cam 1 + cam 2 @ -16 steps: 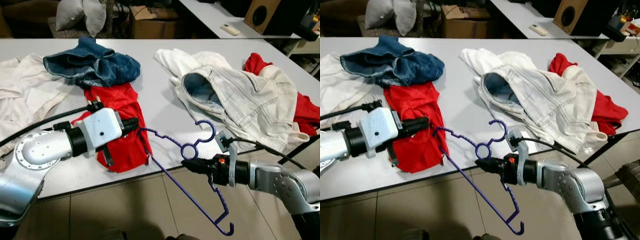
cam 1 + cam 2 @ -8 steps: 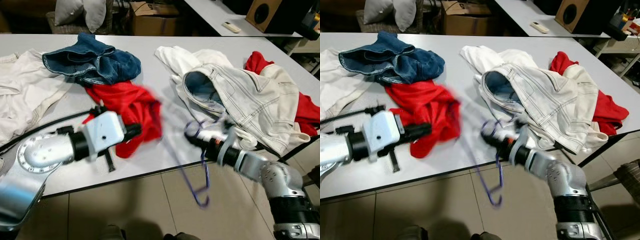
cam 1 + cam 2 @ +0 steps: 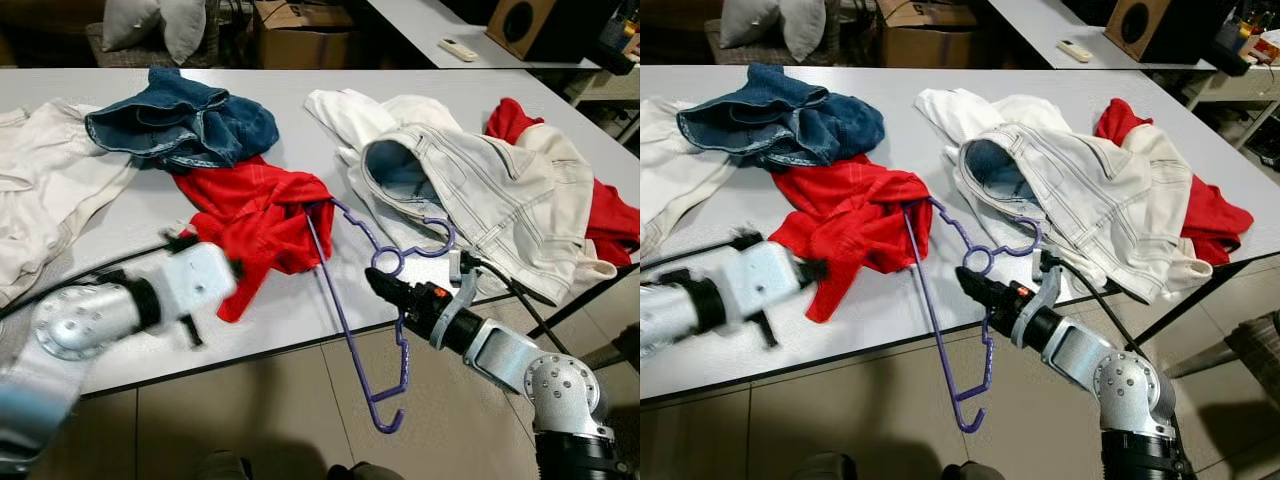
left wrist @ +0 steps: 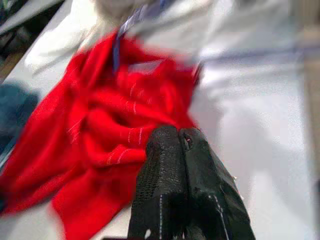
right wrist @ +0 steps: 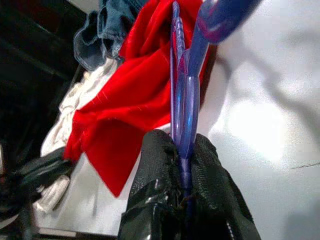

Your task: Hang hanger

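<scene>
Now that the left gripper [image 3: 232, 268] has let go of the red garment [image 3: 255, 215] and pulled back toward the robot, the cloth lies on the worktop; one shoulder of the purple hanger [image 3: 352, 300] is threaded into the red fabric, where a second ago it sat clear of it, beside the cloth. The left wrist view shows the jaws pressed shut with nothing between them, the garment ahead of them on the worktop [image 3: 300, 310] (arm blurred in the head views, so likely mid-move).

The hanger has swung up. Its far shoulder is under the red cloth, its hook loop sits just above the right gripper [image 3: 385, 285], and its lower arm dangles past the worktop edge over the floor.

The right jaws are clamped on the hanger's neck, just below the loop; the right wrist view shows the purple bars pinched between both pads [image 5: 157, 165].

My read: threading is half done. The other shoulder needs to go in before anything gets hung.
</scene>
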Robot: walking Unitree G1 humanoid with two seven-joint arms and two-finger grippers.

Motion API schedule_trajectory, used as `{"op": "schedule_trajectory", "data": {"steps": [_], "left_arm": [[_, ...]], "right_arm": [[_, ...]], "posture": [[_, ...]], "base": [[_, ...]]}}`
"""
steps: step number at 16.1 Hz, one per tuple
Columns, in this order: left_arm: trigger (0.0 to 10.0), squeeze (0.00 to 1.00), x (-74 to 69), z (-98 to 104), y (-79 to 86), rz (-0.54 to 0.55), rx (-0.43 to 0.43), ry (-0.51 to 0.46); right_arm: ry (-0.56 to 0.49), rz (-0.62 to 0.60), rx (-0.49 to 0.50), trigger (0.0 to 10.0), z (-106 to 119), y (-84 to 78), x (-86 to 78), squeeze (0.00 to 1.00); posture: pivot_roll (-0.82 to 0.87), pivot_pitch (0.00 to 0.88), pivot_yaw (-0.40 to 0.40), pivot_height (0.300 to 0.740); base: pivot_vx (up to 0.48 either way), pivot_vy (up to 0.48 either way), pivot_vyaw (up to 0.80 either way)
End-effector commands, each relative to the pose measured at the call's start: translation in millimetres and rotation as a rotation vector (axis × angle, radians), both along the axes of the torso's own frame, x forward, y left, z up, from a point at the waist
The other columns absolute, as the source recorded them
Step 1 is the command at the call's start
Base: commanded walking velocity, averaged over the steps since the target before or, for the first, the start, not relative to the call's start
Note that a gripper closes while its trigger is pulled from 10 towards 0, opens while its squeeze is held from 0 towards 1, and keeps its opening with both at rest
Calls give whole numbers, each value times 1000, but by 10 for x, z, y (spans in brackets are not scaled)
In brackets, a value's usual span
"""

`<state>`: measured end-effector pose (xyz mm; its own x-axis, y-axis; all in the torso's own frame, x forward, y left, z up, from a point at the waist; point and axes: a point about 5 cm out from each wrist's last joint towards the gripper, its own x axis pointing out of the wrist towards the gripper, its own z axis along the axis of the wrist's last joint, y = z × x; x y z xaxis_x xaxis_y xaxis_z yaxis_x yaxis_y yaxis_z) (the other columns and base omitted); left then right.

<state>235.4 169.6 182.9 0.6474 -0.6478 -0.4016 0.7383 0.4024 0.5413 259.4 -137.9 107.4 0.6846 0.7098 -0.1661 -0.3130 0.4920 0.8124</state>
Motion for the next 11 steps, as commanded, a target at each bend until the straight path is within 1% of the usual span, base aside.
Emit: {"op": "schedule_trajectory", "data": {"steps": [1,2,3,4,5,7,8,9,10,11], "left_arm": [[0,0,-42,63,-240,-94,-94,-17],[0,0,-37,100,-320,-116,-134,-33],[0,0,-1,223,-442,-139,-224,-82],[0,0,21,285,-449,-145,-237,-119],[0,0,66,405,-393,-154,-224,-179],[0,0,98,535,-309,-152,-216,-224],[0,0,85,597,-263,-173,-195,-215],[0,0,55,575,-231,-195,-150,-171],[0,0,35,513,-193,-192,-102,-121],[3059,0,-24,327,-143,-178,-31,-11]], "right_arm": [[-24,85,-68,10000,22,73,-40,0],[-26,100,-55,10000,31,99,-48,0],[-19,79,-51,10000,39,89,-23,0],[-24,83,-98,10000,19,79,-20,0],[-17,50,-44,10000,47,65,18,0],[-18,48,-18,10000,59,83,24,0],[-18,51,9,10000,65,108,24,0],[-17,51,28,10000,68,129,25,0],[-14,49,34,10000,65,146,28,0],[-17,79,-9,10000,35,175,15,0]], "posture": [[39,88,-119,740],[39,85,-119,740],[39,80,-119,740],[37,74,-118,740],[42,69,-120,740],[44,59,-122,740],[51,53,-126,740],[55,50,-128,740],[58,47,-129,740],[63,42,-130,740]], "base": [[0,0,0],[0,0,0],[0,0,0],[0,0,0],[0,0,0],[0,0,0],[0,0,0],[0,0,0],[0,0,0],[0,0,0]]}}
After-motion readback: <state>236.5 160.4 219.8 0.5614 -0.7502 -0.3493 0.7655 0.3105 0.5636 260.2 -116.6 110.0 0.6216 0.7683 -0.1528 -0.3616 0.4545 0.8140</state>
